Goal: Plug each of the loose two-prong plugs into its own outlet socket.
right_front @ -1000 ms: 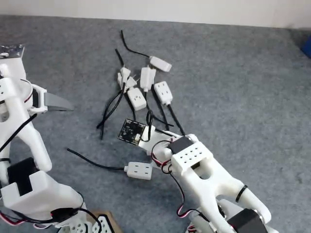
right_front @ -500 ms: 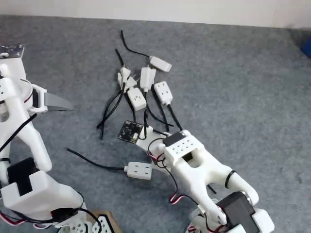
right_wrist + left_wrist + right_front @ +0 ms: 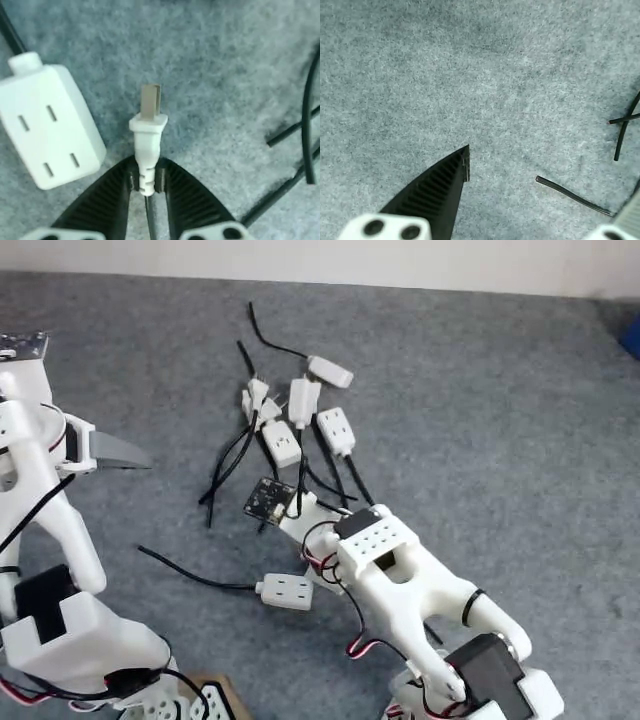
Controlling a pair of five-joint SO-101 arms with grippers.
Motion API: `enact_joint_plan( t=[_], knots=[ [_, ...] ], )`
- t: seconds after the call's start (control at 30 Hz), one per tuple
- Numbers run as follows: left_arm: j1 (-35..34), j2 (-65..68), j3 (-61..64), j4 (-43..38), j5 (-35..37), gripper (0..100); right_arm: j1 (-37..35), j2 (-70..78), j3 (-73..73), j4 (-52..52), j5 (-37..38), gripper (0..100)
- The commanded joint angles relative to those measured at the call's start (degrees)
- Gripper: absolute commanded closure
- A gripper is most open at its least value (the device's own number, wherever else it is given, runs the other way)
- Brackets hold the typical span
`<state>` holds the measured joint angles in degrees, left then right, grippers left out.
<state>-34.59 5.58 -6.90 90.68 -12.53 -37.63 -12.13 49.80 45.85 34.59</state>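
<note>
A white plastic two-prong plug (image 3: 148,131) sits in the right pincer (image 3: 146,171), just beside a white rectangular plastic outlet block (image 3: 47,130) on the grey felt tabletop (image 3: 225,75).

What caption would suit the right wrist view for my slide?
The right gripper holds a plug beside an outlet block on grey carpet.

The table is covered by a grey, felt-like mat (image 3: 500,420) with a mottled, fibrous surface. A pale strip (image 3: 420,262) is seen running along the mat's far edge. At the far right corner a blue object (image 3: 631,332) is cut off by the edge of the high view; what it is cannot be told. A tan, cardboard-like piece (image 3: 218,692) is seen at the near edge, toward the left, partly covered.
</note>
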Motion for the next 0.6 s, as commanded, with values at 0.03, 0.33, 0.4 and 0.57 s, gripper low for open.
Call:
enact_joint_plan(
  t=[0.03,0.33,0.4,0.57],
  knots=[
    [-0.40,-0.40,-2.07,0.44,0.35,53,-0.22,-0.57,-2.59,0.57,-1.49,99.3],
    [2.77,-1.89,-3.38,0.88,0.35,53,-1.45,-9.19,-13.14,1.45,-14.95,99.2],
    [3.56,-3.03,-3.56,0.88,0.35,53,-2.95,-11.82,-14.55,1.63,-15.65,99.2],
    [6.73,-8.13,-3.65,1.05,0.53,53,-5.67,-14.02,-15.25,1.63,-19.60,99.2]
  ],
)
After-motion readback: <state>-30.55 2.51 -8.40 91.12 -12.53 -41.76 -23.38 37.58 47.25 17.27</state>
